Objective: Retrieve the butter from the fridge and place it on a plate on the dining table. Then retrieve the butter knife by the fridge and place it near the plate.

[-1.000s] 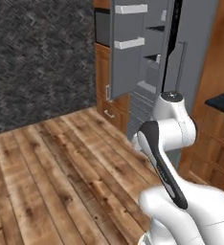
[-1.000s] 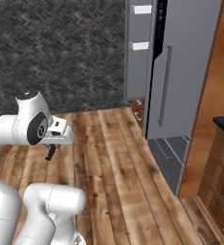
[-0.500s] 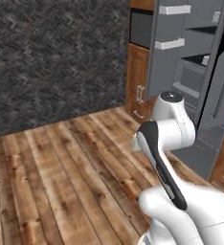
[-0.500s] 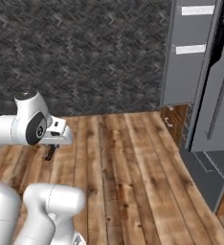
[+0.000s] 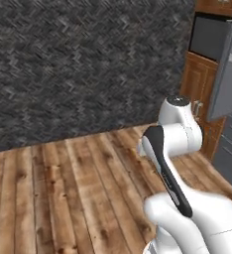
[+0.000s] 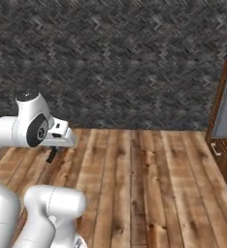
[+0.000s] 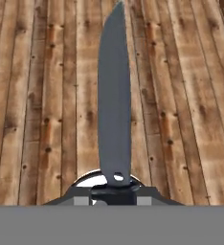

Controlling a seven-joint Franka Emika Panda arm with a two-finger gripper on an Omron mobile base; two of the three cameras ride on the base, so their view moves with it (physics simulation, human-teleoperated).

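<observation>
Item 1, butter knife [image 7: 114,95]: slim dark grey blade, seen in the hand view standing straight out from the gripper [image 7: 115,190] over the wooden floor [image 7: 42,86]. Its handle end sits between the nearly closed jaws; the grip reads as firm, tip pointing away from the hand, likely so the blade travels clear of the arm.

Item 2, gripper, right base view [image 6: 51,155]: held up in front, above the arm's shoulder, a compact carrying pose suited to driving.

Item 3, fridge [image 5: 229,74]: grey door edge at the right of the arm, beside wooden cabinets [image 5: 201,94].

Item 4, stone wall [image 6: 125,63]: ahead of the arm, across the floor.

Judgement: knife retrieved; delivery near the plate outstanding.
</observation>
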